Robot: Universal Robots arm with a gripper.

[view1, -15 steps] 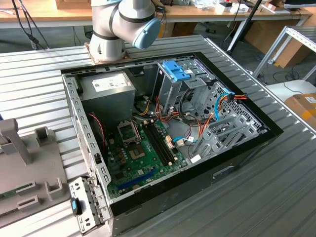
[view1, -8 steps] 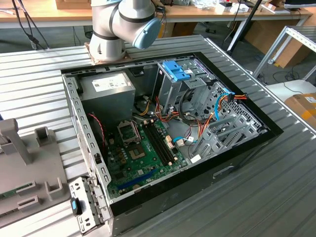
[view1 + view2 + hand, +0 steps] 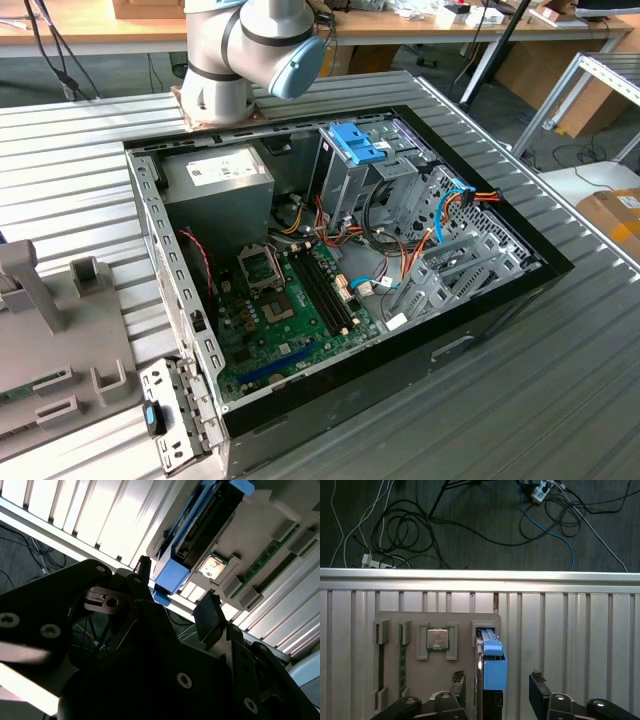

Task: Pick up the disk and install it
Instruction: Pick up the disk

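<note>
Disk [image 3: 493,666] on edge in slot of grey holder [image 3: 465,620], blue rail twd me | desk [image 3: 80,150] ribbed metal | open PC case [image 3: 480,320] mid-desk, holder at exterior view's left | my hand [image 3: 498,687] wide, fingers [image 3: 538,692] either side of disk, not touching | CPU chip [image 3: 438,640] in pocket just beside disk

The disk [image 3: 492,667] runs off the first wrist view's edge between my fingers [image 3: 538,687]. In the exterior view my arm [image 3: 240,50] is cut off at twelve o'clock, the grey fixture [image 3: 60,340] at nine.
</note>
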